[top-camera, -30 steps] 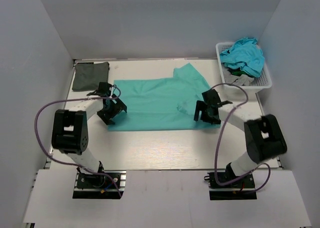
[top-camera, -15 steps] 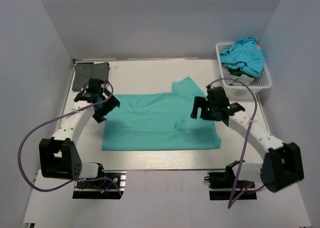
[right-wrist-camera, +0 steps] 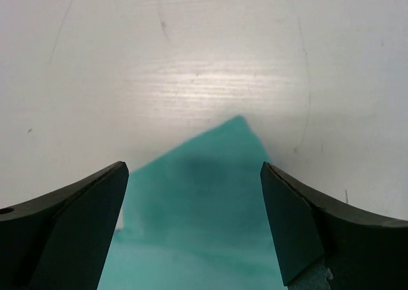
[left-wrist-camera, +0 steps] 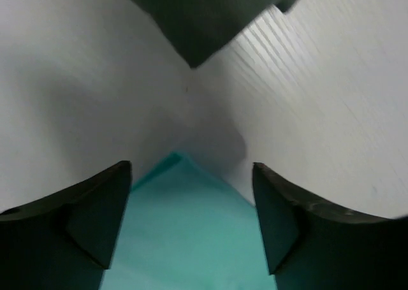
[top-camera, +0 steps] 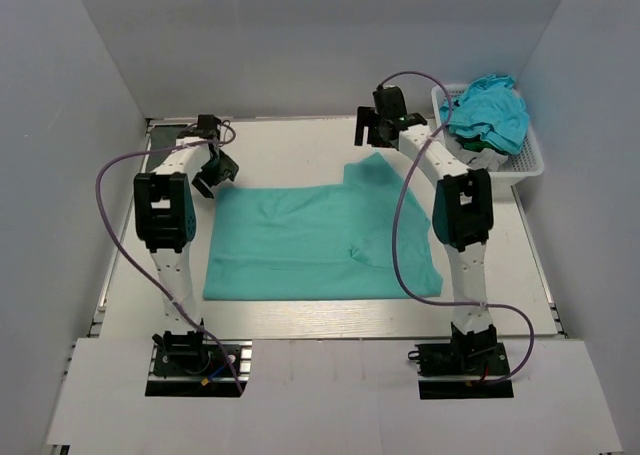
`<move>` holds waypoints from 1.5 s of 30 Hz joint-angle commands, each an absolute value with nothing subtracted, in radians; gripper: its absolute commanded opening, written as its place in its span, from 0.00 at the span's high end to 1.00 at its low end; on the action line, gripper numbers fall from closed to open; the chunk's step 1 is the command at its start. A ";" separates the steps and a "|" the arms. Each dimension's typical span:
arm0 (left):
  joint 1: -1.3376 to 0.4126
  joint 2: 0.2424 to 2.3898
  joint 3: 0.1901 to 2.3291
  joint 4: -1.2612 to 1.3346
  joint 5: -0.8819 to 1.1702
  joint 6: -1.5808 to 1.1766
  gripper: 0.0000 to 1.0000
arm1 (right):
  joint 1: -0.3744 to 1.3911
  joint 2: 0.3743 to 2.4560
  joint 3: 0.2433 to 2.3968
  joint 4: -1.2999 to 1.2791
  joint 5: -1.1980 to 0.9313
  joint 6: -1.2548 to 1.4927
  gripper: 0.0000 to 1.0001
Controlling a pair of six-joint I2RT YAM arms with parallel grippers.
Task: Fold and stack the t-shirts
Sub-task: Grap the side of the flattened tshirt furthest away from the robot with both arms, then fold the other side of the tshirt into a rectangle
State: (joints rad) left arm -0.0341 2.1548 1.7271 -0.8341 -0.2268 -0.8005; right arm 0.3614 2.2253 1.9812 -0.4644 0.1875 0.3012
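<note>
Hanging over the bench (top-camera: 300, 145), the left jaws and the right jaws are both released and empty; below, between each pair, lies a corner of the teal shirt (top-camera: 320, 240).

Pale worktop, white basket, grey walls

The worktop (top-camera: 300, 140) is a pale, whitish board with a fine straight wood grain, which shows best in the wrist views. A soft glare lies across it, and there are a few faint dark scuff marks (right-wrist-camera: 162, 25) (thin, short lines). A white plastic lattice basket (top-camera: 527, 158) stands at the far right corner, just beside the right wall (top-camera: 590, 175). Plain grey panels close the space in, with the back wall (top-camera: 320, 45) across the far edge and the left wall (top-camera: 60, 175) down the left side. A flat white ledge (top-camera: 330, 395) runs along the near edge, below the worktop.
</note>
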 commanded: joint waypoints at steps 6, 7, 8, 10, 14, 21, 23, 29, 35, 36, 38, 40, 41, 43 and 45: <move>-0.018 2.252 1.822 -0.862 -0.193 -0.759 0.35 | 0.333 2.457 2.171 -0.326 0.210 0.147 0.10; -0.018 2.252 1.822 -0.851 -0.184 -0.749 0.40 | 0.334 2.470 2.178 -0.321 0.210 0.128 0.10; -0.018 2.264 1.812 -0.851 -0.175 -0.749 0.53 | 0.336 2.480 2.187 -0.319 0.210 0.124 0.10; -0.018 2.273 1.801 -0.851 -0.166 -0.749 0.69 | 0.334 2.511 2.201 -0.340 0.195 0.129 0.13; -0.018 2.260 1.730 -0.836 -0.147 -0.749 1.00 | 0.333 2.505 2.143 -0.336 0.180 0.163 0.35; -0.018 2.215 1.721 -0.825 -0.129 -0.727 1.00 | 0.339 2.461 2.114 -0.339 0.150 0.156 1.00; -0.018 2.185 1.721 -0.825 -0.129 -0.727 1.00 | 0.339 2.367 2.027 -0.292 0.161 0.156 1.00; -0.041 2.014 1.652 -0.815 -0.169 -0.741 1.00 | 0.348 2.030 1.672 -0.070 0.170 0.135 1.00; -0.041 1.820 1.428 -0.796 -0.169 -0.770 1.00 | 0.368 1.679 1.265 -0.011 0.158 0.156 1.00; -0.041 1.793 1.401 -0.784 -0.169 -0.779 1.00 | 0.370 1.649 1.232 0.015 0.156 0.176 1.00; -0.041 1.712 1.327 -0.775 -0.169 -0.779 1.00 | 0.376 1.567 1.114 0.008 0.150 0.201 1.00; -0.041 1.654 1.260 -0.764 -0.169 -0.788 1.00 | 0.390 1.453 1.024 0.011 0.138 0.236 1.00; -0.041 1.625 1.237 -0.764 -0.169 -0.788 1.00 | 0.390 1.428 0.965 0.009 0.137 0.247 1.00; -0.041 1.539 1.160 -0.752 -0.179 -0.798 1.00 | 0.400 1.312 0.881 0.009 0.135 0.271 1.00; -0.041 1.493 1.090 -0.738 -0.190 -0.798 1.00 | 0.406 1.258 0.787 0.002 0.141 0.284 1.00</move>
